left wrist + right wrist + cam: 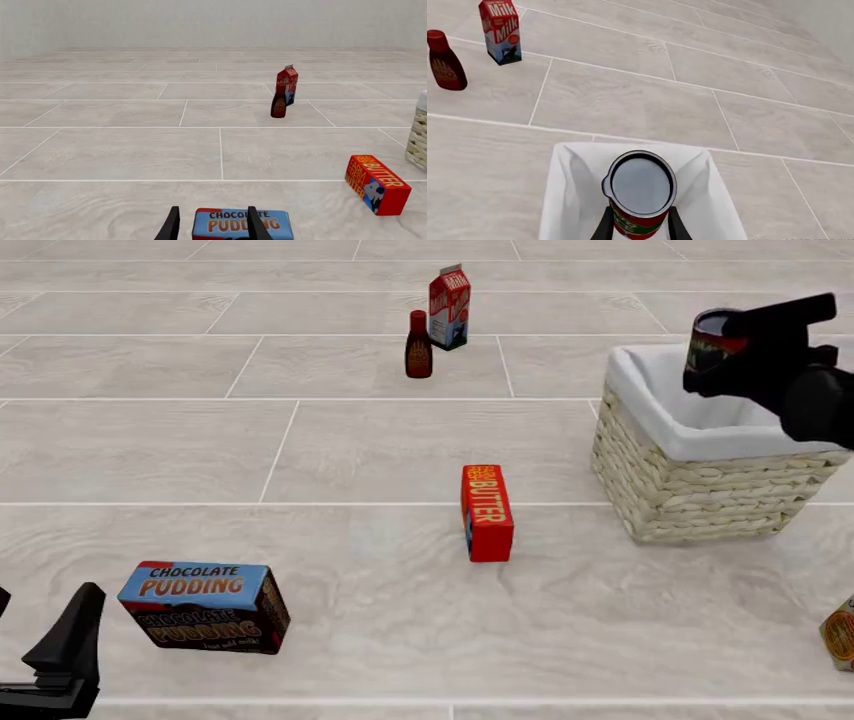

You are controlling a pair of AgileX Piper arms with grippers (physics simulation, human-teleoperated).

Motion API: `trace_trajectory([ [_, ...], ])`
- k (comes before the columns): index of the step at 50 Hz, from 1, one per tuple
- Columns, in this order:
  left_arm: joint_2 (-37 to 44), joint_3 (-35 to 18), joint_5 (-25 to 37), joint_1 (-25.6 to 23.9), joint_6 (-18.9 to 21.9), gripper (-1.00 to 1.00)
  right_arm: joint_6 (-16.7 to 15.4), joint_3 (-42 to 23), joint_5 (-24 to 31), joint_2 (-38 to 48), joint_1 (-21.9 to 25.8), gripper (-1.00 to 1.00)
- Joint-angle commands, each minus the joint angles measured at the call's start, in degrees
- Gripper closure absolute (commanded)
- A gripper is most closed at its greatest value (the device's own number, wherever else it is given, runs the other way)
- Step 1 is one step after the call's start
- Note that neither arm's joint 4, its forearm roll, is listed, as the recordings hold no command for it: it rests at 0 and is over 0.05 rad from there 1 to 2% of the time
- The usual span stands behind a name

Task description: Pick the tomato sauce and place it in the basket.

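Two arms here: on the left, our left gripper (54,660) idles, fingers spread, near the chocolate pudding box (203,606). Over right, our right gripper (639,225) clamps the tomato sauce (639,192) above the basket (694,490). Next we reckon: lower, release.

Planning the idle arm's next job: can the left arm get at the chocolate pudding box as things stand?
Probably yes. The left gripper sits open beside the chocolate pudding box, and its wrist view shows the box straight ahead of the fingers, with nothing between. The butter box lies well off to the side.
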Motion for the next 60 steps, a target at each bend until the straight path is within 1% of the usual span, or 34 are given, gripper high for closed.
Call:
trace_trajectory([
  [1,0.00,0.00,0.00,0.00,0.00,-1.00,1.02,-0.45,-0.44,1.19,-0.26,1.00],
  [43,0.00,0.00,0.00,0.00,0.00,-1.00,1.25,-1.28,-1.25,5.33,-0.97,1.00],
  [44,0.00,0.00,0.00,0.00,0.00,-1.00,1.14,-1.36,-1.15,5.39,-1.12,-1.00],
  [45,0.00,0.00,0.00,0.00,0.00,-1.00,1.42,-1.22,-1.28,5.07,-0.85,-1.00],
  [60,0.00,0.00,0.00,0.00,0.00,-1.00,0.08,-0.63,-1.81,3.75,-1.48,-1.00],
])
